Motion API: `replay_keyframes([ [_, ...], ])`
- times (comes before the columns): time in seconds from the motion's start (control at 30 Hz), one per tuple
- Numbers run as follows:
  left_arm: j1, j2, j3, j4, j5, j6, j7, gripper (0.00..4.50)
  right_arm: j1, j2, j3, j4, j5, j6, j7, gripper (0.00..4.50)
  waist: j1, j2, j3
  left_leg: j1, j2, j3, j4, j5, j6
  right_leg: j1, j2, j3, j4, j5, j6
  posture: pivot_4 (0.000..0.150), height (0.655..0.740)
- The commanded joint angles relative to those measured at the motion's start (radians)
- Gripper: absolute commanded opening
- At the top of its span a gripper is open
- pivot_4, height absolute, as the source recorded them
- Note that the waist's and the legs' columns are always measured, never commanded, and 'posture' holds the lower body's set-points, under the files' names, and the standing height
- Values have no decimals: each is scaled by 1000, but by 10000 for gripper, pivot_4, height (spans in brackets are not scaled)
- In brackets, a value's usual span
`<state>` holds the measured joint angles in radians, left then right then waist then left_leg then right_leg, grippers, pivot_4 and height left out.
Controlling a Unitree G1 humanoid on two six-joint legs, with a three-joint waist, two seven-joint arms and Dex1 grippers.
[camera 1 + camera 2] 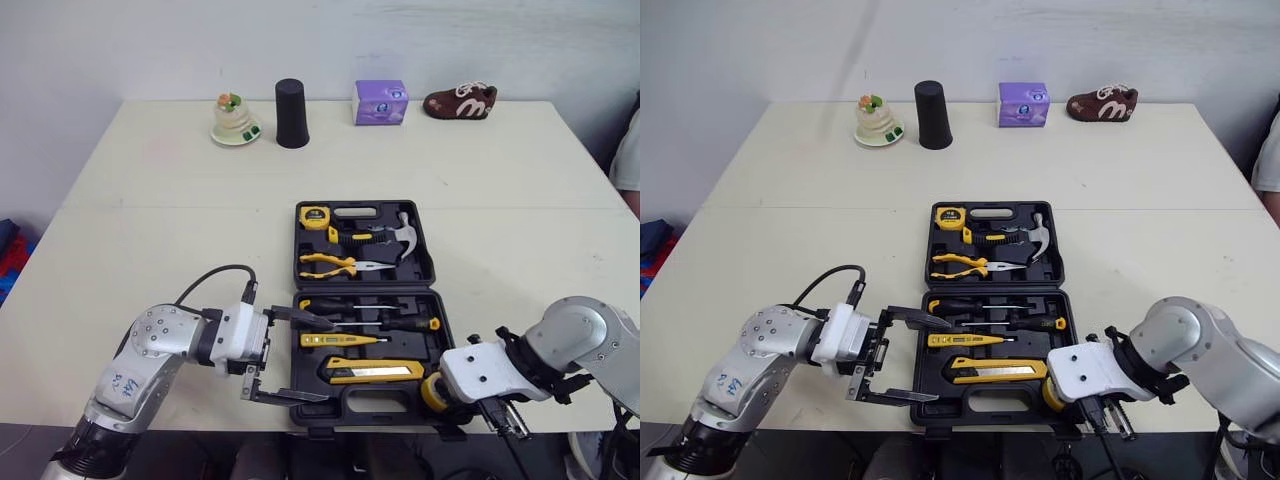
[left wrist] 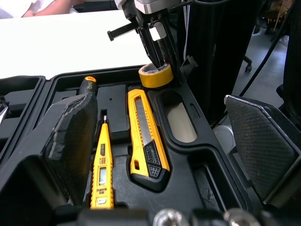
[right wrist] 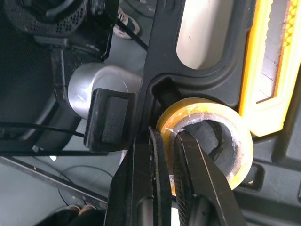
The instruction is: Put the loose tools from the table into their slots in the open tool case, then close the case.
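The open black tool case lies near the table's front edge. Its far half holds a tape measure, a hammer and pliers. Its near half holds screwdrivers, a yellow tester and a yellow utility knife. My left gripper is open at the case's front left corner, one finger over the near half, nothing between them. My right gripper is shut on the wall of a yellow tape roll, which sits at the case's front right corner.
Along the table's far edge stand a small plate with a figure, a black cup, a purple box and a brown shoe. A person's sleeve shows at the right edge. The case overhangs close to the table's front edge.
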<state>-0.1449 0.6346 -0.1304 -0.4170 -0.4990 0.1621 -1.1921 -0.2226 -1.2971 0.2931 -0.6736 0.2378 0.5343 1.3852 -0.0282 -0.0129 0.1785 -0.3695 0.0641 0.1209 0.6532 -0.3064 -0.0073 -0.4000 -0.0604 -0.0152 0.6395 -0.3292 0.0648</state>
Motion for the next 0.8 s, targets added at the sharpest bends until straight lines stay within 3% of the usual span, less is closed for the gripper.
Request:
replay_keyframes([
  [0.03, 5, 2, -1, -18, 5, -14, 6, 45000, -13, 14, 19, 0, -28, 4, 4, 318, 0, 0, 0, 0, 0, 0, 0, 0, 0, 0, 0, 0, 0, 0, 0, 1500, 7400],
  [0.2, -5, -10, 4, -11, 8, -20, 23, 45000, -43, 47, 33, 8, -38, 28, -3, 318, -3, -2, 0, 0, 0, 0, 0, 0, 0, 0, 0, 0, 1, 0, 0, 1500, 7400],
  [0.43, -3, -18, 13, -7, 6, -18, 46, 45000, -8, -11, -88, -24, 97, 30, 90, 29716, 2, -2, 0, 1, 0, -1, 0, 1, 0, 0, 0, -1, 4, -1, -2, 1500, 7400],
  [0.57, 8, -12, 16, -5, 6, -15, 54, 45000, 66, -65, -231, -18, 202, 26, 148, 29716, 2, -3, 0, 0, 0, -1, 0, 0, 1, 0, 0, -1, 3, -1, -2, 1500, 7400],
  [0.67, 3, -4, 20, 17, 18, -34, 44, 45000, 154, 36, -415, 34, 362, 4, 157, 29716, 1, -4, 1, 1, 0, -1, 0, 0, 1, 1, 0, -1, 2, -1, -2, 1500, 7400],
  [0.8, -10, -1, 28, 42, 21, -45, 40, 45000, 242, 176, -533, 75, 460, 20, 71, 17015, 2, -8, 2, 2, 1, -2, 0, 0, 0, 2, 1, -1, 3, -1, -1, 1500, 7400],
])
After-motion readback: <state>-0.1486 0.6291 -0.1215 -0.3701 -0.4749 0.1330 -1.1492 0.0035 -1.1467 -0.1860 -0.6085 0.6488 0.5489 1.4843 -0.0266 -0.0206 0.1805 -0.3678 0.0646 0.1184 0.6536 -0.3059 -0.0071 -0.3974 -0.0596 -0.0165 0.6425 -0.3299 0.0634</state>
